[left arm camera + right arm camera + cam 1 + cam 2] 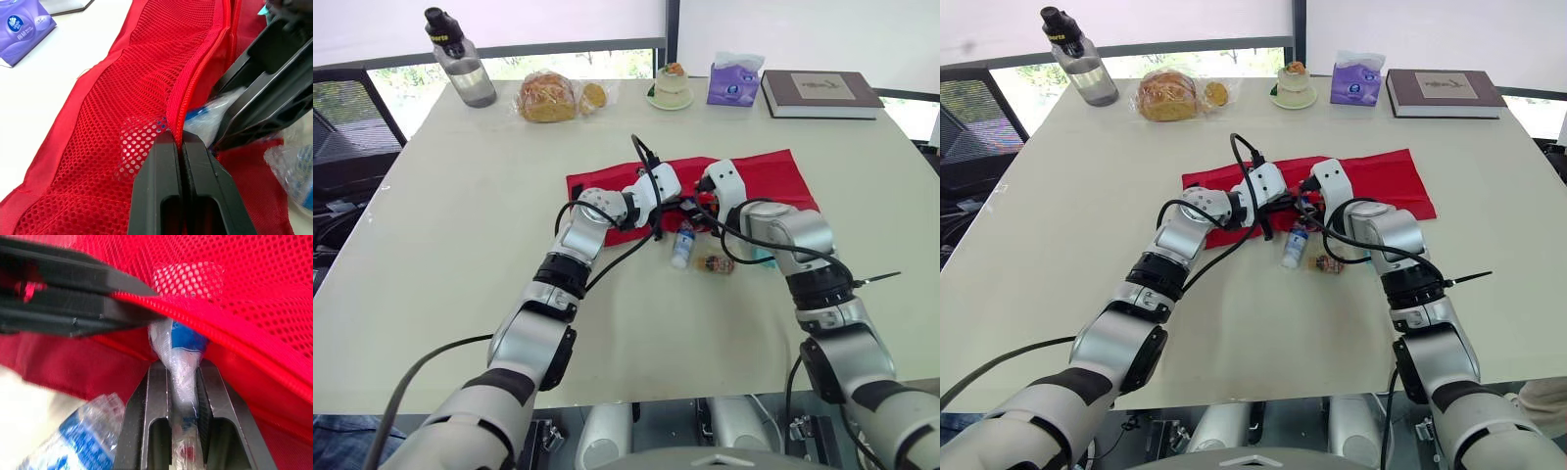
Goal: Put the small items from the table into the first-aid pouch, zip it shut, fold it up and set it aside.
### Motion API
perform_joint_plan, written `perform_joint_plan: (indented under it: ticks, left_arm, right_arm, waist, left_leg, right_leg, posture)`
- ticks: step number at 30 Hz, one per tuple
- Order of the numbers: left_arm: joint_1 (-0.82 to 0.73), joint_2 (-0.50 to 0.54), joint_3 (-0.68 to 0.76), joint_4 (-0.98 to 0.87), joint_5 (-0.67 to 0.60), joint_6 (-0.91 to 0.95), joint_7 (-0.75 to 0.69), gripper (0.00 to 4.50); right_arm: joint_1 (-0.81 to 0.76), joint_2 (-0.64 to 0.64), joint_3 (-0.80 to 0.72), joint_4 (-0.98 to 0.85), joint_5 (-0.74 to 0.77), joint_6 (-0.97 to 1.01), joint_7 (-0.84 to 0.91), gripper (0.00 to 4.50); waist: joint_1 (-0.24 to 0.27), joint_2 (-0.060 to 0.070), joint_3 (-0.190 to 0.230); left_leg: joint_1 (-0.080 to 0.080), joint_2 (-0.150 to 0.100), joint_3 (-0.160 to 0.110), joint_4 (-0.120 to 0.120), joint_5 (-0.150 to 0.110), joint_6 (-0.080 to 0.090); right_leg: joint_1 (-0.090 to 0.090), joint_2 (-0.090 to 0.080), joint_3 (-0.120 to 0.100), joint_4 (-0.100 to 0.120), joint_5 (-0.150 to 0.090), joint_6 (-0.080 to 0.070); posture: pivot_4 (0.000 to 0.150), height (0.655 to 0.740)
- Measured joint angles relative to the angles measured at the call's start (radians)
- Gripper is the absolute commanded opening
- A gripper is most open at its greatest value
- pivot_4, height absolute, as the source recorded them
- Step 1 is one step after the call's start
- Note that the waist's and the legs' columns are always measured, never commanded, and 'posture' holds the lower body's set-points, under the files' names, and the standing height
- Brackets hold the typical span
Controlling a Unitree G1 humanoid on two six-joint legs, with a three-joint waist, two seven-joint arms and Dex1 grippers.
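Two wrist cams: L tool (182, 141) pinches pouch (122, 98), R tool (182, 368) wrapped pkt (178, 340).

Far end of the clear-wrapped blue-and-white packet (178, 342) hidden under the zip edge of the red mesh first-aid pouch (112, 98). Just beside the pouch, small brown item (715, 263): too small to identify. Label on the small white bottle (682, 245), also beside the pouch: unreadable.

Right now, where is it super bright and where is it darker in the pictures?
Left eye view: the window strip behind the cream table is washed-out bright. Right wrist view: the clear plastic packet in the right gripper glints; the red mesh pouch is dimmer underneath.
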Motion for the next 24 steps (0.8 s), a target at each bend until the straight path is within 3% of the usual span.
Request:
perform_joint_plan:
  ticks: [2, 3, 4, 5, 8, 11, 15, 21, 24]
  left_arm:
    - [0.0, -0.002, 0.0, -0.001, -0.001, 0.003, 0.001, 0.0]
    - [0.0, -0.003, 0.001, -0.001, -0.002, 0.004, 0.003, 0.0]
    - [0.0, -0.004, 0.001, -0.001, -0.006, 0.006, 0.004, 0.0]
    - [0.0, -0.005, 0.001, -0.001, -0.007, 0.008, 0.004, 0.0]
    - [0.0, -0.006, 0.003, -0.001, -0.014, 0.017, 0.005, 0.0]
    - [-0.002, -0.008, 0.005, 0.0, -0.021, 0.022, 0.005, 0.0]
    - [-0.002, -0.005, 0.009, 0.017, -0.053, 0.025, -0.001, 0.0]
    - [-0.003, -0.016, 0.016, 0.034, -0.086, 0.039, -0.004, 0.0]
    - [-0.003, -0.016, 0.015, 0.039, -0.095, 0.04, -0.004, 0.0]
  right_arm:
    - [-0.009, 0.015, -0.001, 0.023, -0.01, -0.019, -0.005, 0.07]
    - [-0.014, 0.019, 0.002, 0.037, -0.019, -0.036, -0.005, 1.09]
    - [-0.015, 0.02, 0.003, 0.046, -0.024, -0.051, -0.004, 1.5]
    - [-0.015, 0.021, 0.003, 0.049, -0.026, -0.056, -0.002, 2.2]
    - [-0.014, 0.008, 0.007, 0.049, -0.035, -0.065, 0.006, 3.26]
    - [0.008, -0.035, 0.021, -0.006, -0.037, -0.062, 0.04, 3.26]
    - [0.065, -0.201, 0.04, -0.2, 0.006, -0.005, 0.171, 3.26]
    - [0.13, -0.291, 0.051, -0.287, 0.044, 0.017, 0.266, 3.26]
    - [0.139, -0.297, 0.06, -0.288, 0.046, 0.014, 0.277, 2.52]
  waist:
    - [-0.003, 0.0, 0.0]
    - [-0.004, 0.0, 0.0]
    - [-0.004, 0.0, 0.0]
    - [-0.005, 0.0, 0.0]
    - [-0.008, 0.0, 0.0]
    - [-0.01, 0.0, 0.0]
    - [-0.012, 0.0, 0.0]
    - [-0.019, 0.0, 0.0]
    - [-0.02, 0.0, 0.0]
  left_leg:
    - [0.0, 0.0, 0.0, 0.0, 0.0, 0.0]
    - [0.0, 0.0, 0.0, 0.0, 0.0, 0.0]
    - [0.0, 0.0, 0.0, 0.0, 0.0, 0.0]
    - [0.0, 0.0, 0.0, 0.0, 0.0, 0.0]
    - [0.0, 0.0, 0.0, 0.0, 0.0, 0.0]
    - [-0.001, 0.0, 0.0, -0.001, 0.0, 0.0]
    - [-0.001, -0.001, 0.0, -0.001, 0.0, 0.0]
    - [0.0, 0.0, -0.001, -0.002, 0.0, 0.0]
    - [0.0, 0.0, 0.0, -0.002, 0.0, 0.0]
  right_leg:
    - [0.0, 0.0, 0.0, 0.0, 0.0, 0.0]
    - [0.0, 0.0, 0.0, 0.0, 0.0, 0.0]
    - [0.0, 0.0, 0.0, 0.0, 0.0, 0.0]
    - [0.0, 0.0, 0.0, 0.0, 0.0, 0.0]
    - [0.0, 0.0, 0.0, -0.001, 0.0, 0.0]
    - [0.0, 0.0, 0.0, -0.001, 0.0, 0.0]
    - [0.0, -0.001, 0.0, -0.001, 0.0, 0.0]
    - [0.0, 0.0, 0.0, -0.001, 0.0, 0.0]
    - [0.0, 0.0, 0.001, -0.001, 0.0, 0.0]
  posture:
    - [0.15, 0.74]
    - [0.15, 0.74]
    - [0.15, 0.74]
    - [0.15, 0.74]
    - [0.15, 0.74]
    - [0.15, 0.74]
    - [0.15, 0.74]
    - [0.15, 0.74]
    - [0.15, 0.74]
